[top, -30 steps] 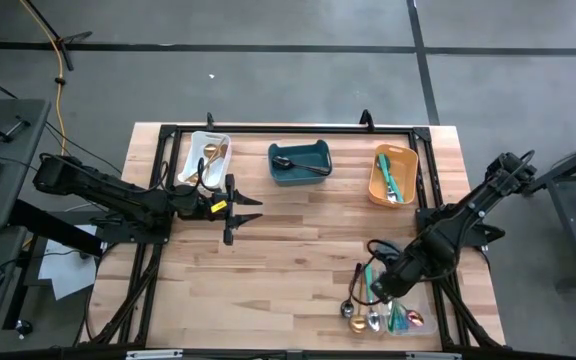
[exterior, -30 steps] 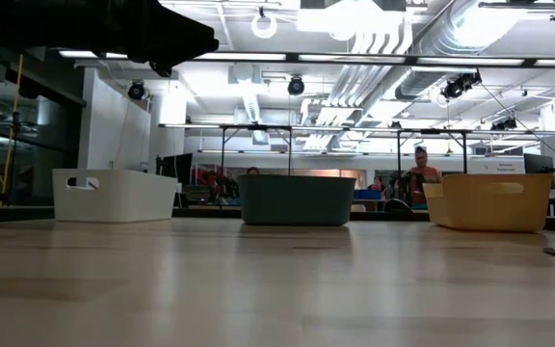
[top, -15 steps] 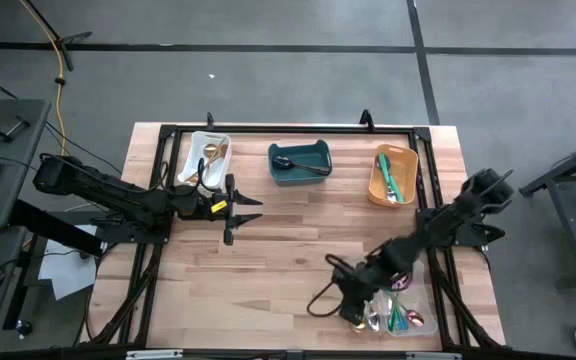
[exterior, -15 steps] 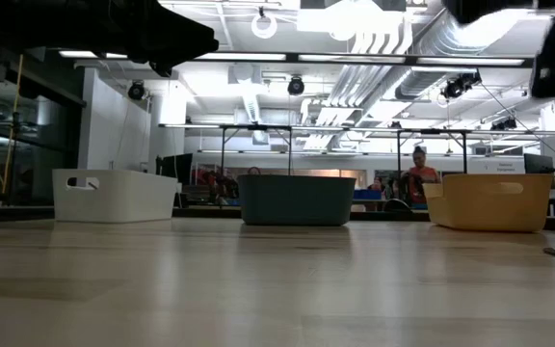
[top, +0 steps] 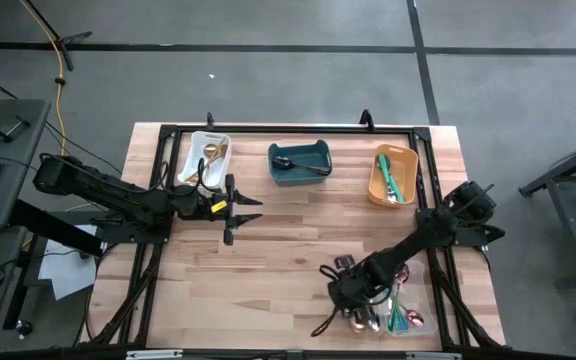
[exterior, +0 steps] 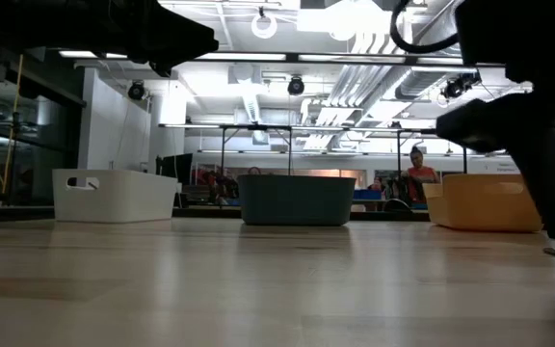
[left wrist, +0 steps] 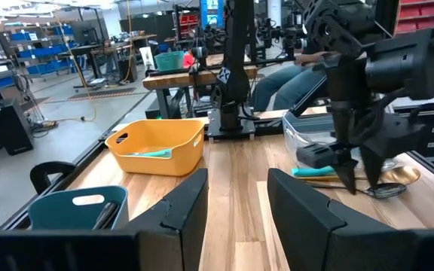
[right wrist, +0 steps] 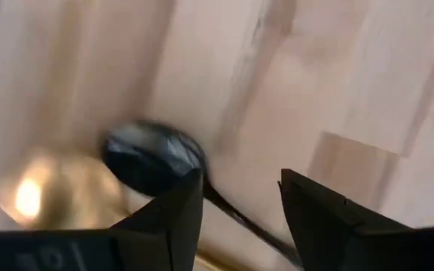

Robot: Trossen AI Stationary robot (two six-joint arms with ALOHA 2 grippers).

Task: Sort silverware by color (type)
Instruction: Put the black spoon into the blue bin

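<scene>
1. High view shows the right gripper [top: 346, 291] low over the near right part of the table [top: 268, 240], just beside the clear bin [top: 413, 300], where the unsorted silverware [top: 378, 318] lies fanned with bowls toward the near edge.
2. Right wrist view puts its two dark fingers [right wrist: 168, 214] apart, with a gap between them, above a black spoon [right wrist: 153, 159]; a gold spoon bowl [right wrist: 29, 197] lies touching or just beside it. The fingers hold nothing; the gap looks set to straddle the black spoon's neck.
3. Sorted pieces already sit by colour along the far side: gold utensils in the white bin [top: 206, 157], a black spoon in the teal bin [top: 299, 163], teal-handled pieces in the orange bin [top: 392, 176]. That layout suggests the black spoon belongs in the teal bin.
4. Left wrist view shows the left gripper [left wrist: 236, 207] with its fingers moderately apart and empty, waiting near the white bin, clear of the right arm's reach.
5. The pile is tight, so the gold spoon beside the target may get dragged or pinched along; a grip on the handle, away from the bowls, seems safer.
6. Most of the pile remains, so the task looks early.
</scene>
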